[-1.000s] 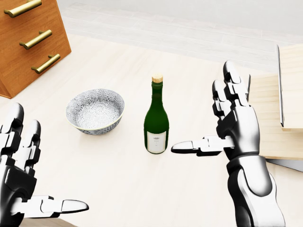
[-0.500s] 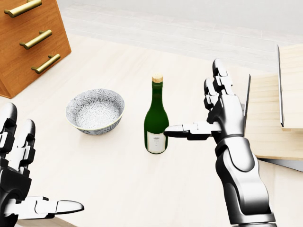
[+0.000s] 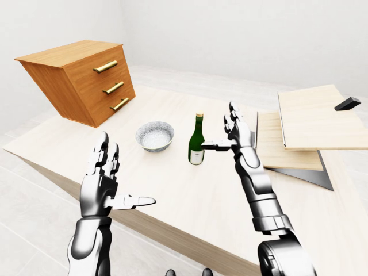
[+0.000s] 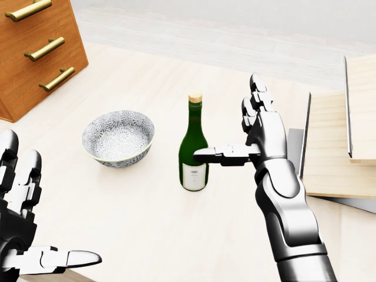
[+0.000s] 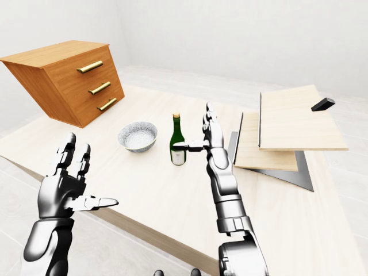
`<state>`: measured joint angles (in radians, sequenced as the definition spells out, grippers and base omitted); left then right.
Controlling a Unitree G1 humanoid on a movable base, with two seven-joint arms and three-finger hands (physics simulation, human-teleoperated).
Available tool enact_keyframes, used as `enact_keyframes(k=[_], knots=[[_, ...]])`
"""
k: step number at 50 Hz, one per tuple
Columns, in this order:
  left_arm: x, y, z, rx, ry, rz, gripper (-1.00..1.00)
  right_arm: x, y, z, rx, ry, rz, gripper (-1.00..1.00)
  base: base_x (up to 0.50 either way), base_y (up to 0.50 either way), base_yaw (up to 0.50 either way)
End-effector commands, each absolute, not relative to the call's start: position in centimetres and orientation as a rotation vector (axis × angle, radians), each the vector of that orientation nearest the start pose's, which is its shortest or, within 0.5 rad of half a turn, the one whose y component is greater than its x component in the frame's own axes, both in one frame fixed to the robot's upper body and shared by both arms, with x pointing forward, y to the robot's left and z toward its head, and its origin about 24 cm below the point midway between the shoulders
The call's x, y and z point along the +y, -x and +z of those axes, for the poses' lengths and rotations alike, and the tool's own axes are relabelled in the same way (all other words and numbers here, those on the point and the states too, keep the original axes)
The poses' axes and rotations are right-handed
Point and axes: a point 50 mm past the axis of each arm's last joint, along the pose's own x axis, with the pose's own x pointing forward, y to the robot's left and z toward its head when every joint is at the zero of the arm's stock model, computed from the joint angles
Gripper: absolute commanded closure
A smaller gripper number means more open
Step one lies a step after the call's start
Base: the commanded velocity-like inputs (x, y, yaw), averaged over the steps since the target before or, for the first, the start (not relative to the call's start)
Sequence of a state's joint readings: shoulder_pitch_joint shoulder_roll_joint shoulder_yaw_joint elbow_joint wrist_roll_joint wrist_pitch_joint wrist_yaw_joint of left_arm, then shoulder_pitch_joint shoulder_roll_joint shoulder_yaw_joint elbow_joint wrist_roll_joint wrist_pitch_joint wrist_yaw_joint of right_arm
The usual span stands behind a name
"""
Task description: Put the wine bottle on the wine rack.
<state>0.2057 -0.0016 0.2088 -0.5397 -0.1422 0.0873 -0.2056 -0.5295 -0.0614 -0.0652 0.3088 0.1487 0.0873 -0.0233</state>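
Head view shows the wine bottle (image 4: 194, 154) standing upright on the pale worktop (image 4: 147, 229), just right of a patterned bowl (image 4: 117, 138). The right hand (image 4: 258, 132) is beside the bottle with fingers (image 4: 257, 97) spread open and its thumb lying across the glass. The left hand (image 4: 23, 235), low at left, is open too, well apart.

The dark green glass wine bottle (image 4: 194, 154) with a cork-coloured top carries a pale paper label low on its body; its print is too small to read.
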Motion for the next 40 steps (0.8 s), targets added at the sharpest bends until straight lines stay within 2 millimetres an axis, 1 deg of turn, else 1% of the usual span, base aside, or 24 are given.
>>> enact_keyframes(k=[1, 7, 17, 24, 29, 36, 40], knots=[[19.7, -20.1, 11.3, -0.266, 0.037, 0.023, -1.00, -12.9, -35.5, 11.9, -0.108, -0.090, 0.070, -1.00, 0.00, 0.00, 0.00], [19.7, -20.0, 11.7, -0.283, 0.034, 0.024, -1.00, -12.8, -36.1, 11.9, -0.093, -0.089, 0.071, -1.00, 0.00, 0.00, 0.00], [19.7, -20.1, 12.1, -0.302, 0.031, 0.026, -1.00, -12.4, -36.4, 11.9, -0.083, -0.082, 0.078, -1.00, 0.00, 0.00, 0.00], [19.6, -20.1, 11.9, -0.293, 0.029, 0.021, -1.00, -12.2, -37.0, 11.4, -0.039, -0.075, 0.085, -1.00, 0.00, 0.00, 0.00], [19.5, -20.2, 11.9, -0.290, 0.027, 0.021, -1.00, -11.6, -37.3, 11.7, -0.039, -0.074, 0.099, -1.00, 0.00, 0.00, 0.00], [19.5, -20.1, 11.9, -0.292, 0.026, 0.021, -1.00, -11.3, -38.0, 11.6, -0.004, -0.061, 0.107, -1.00, 0.00, 0.00, 0.00], [19.5, -20.3, 11.5, -0.274, 0.029, 0.019, -1.00, -11.1, -38.4, 11.8, 0.002, -0.067, 0.108, -1.00, 0.00, 0.00, 0.00]])
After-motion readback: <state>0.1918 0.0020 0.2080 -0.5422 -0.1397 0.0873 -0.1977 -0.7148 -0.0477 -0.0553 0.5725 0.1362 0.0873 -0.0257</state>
